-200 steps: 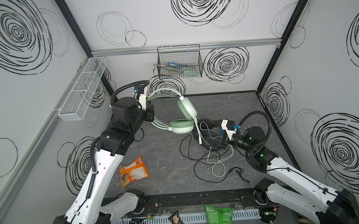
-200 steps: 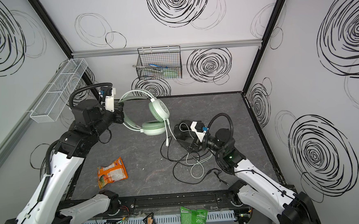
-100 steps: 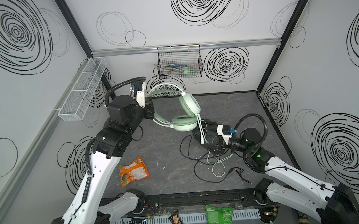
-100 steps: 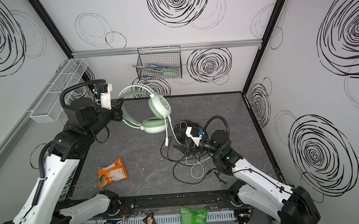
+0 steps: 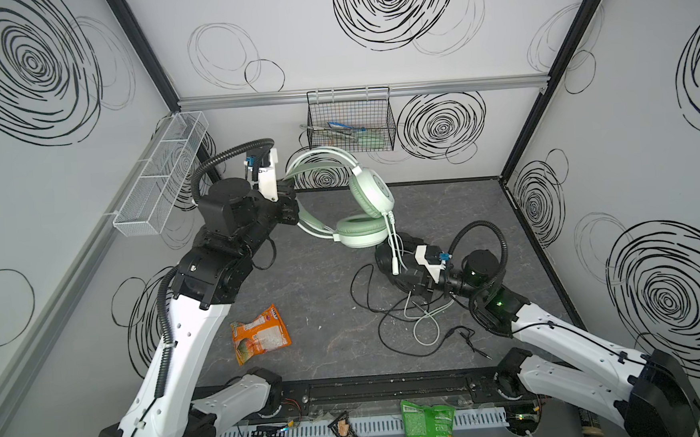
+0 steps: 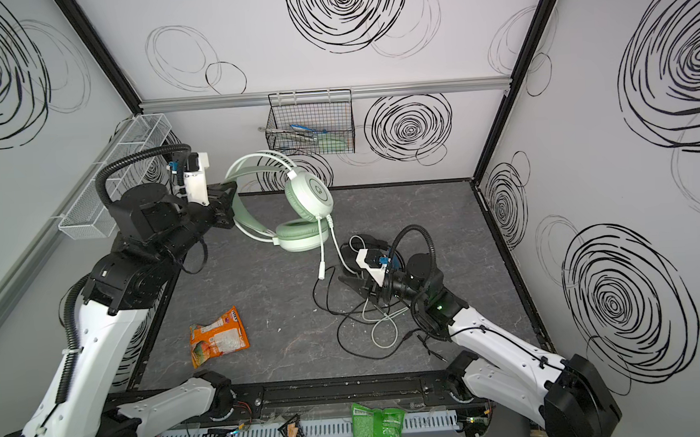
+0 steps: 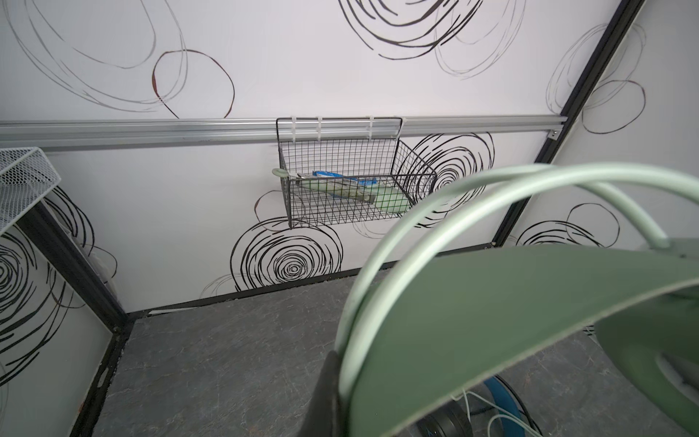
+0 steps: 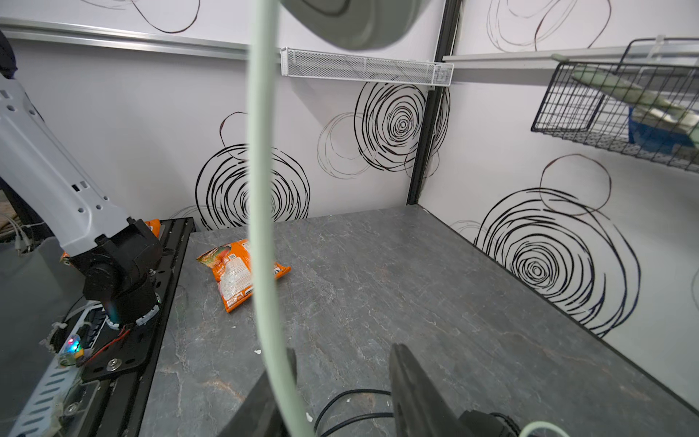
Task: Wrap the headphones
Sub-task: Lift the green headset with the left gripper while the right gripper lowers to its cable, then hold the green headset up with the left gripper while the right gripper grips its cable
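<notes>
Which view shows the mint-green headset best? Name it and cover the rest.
Both top views: the whole mint-green headset hangs in sight, headband pinched by the left gripper, both cups visible. The left wrist view shows its headband and part of a cup close up; the right wrist view only part of one cup and a hanging strand.

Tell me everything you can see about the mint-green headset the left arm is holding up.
The mint-green over-ear headset looks like glossy plastic with padded green cushions and a twin-wire headband. The left gripper is shut on that headband, holding it tilted, seemingly clear of the grey tabletop. One cup shows its pale green shell, the other its cushion. A pale green mic boom hangs down; its pale cable passes between the right gripper's parted jaws and coils on the table.
</notes>
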{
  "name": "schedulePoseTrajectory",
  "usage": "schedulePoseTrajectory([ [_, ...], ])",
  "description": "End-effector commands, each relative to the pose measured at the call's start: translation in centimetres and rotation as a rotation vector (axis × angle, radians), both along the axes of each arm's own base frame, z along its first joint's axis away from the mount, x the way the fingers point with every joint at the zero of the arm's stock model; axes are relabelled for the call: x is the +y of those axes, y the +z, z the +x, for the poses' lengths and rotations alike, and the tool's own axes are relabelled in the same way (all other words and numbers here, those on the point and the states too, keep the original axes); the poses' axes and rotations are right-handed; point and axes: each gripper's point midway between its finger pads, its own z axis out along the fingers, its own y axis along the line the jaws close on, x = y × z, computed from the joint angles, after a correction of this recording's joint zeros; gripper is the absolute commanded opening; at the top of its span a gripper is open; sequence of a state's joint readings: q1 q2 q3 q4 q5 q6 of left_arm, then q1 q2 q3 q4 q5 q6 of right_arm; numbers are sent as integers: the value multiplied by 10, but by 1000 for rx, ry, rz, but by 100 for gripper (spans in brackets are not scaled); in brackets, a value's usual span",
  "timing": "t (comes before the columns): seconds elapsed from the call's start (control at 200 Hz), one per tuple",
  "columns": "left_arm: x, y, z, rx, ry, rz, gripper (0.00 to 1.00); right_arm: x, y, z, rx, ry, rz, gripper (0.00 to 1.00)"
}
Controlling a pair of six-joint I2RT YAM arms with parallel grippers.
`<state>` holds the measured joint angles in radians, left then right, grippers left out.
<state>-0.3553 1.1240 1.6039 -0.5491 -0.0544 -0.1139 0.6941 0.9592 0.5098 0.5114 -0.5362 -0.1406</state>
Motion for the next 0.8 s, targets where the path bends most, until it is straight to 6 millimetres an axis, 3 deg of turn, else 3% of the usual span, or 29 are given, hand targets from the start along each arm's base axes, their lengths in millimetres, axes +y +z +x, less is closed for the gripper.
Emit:
schedulePoseTrajectory([
  [0.0,-3,56,-10,-143,-26,-134,0,-1,-12,2,14,-18,-16,43],
  [0.495,-3,77,-12,-172,-40,-208,0,-7,-34,12,78,-90,18,38],
  [0.795,11,78,-11,-184,7,-251,0,-8,-50,18,107,-108,15,35],
])
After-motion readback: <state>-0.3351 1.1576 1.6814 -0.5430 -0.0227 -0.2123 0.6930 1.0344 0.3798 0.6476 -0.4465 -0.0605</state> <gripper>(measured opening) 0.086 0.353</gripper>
